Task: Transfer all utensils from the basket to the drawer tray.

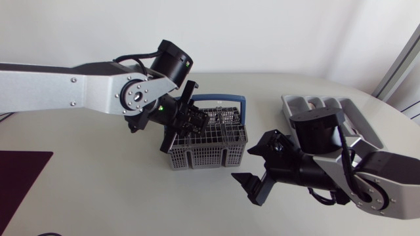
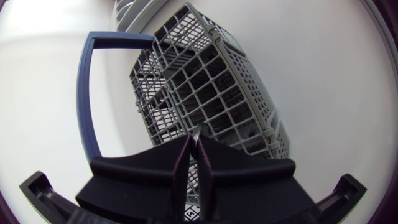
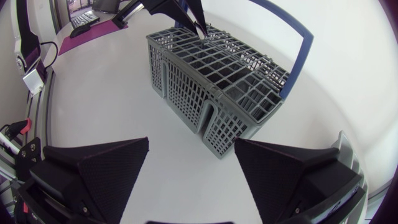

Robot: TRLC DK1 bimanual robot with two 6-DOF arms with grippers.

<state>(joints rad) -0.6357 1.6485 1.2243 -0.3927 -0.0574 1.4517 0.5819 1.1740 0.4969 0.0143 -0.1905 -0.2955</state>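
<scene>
**Left end effector pinched over the cutlery basket, right one wide open beside it**

At the near left of the desk, a dark purple mat. Reaching in from the left edge to mid-desk, the left arm. At its end, the left end effector, tilted down over the far left corner of the cutlery basket. Fingers pressed together to a narrow point just above the grid top, with a bit of shiny metal visible between them.

Basket at mid-desk: grey plastic mesh, standing upright, its blue handle raised along the far side. Contents hard to make out through the grid.

Just right of the basket and nearer, the right end effector, spread wide and holding nothing, pointed at the basket's right end wall but apart from it. Behind it, the right arm, coming in from the near right.

At the far right, the grey drawer tray, well apart from the basket and partly hidden by the right arm.
</scene>
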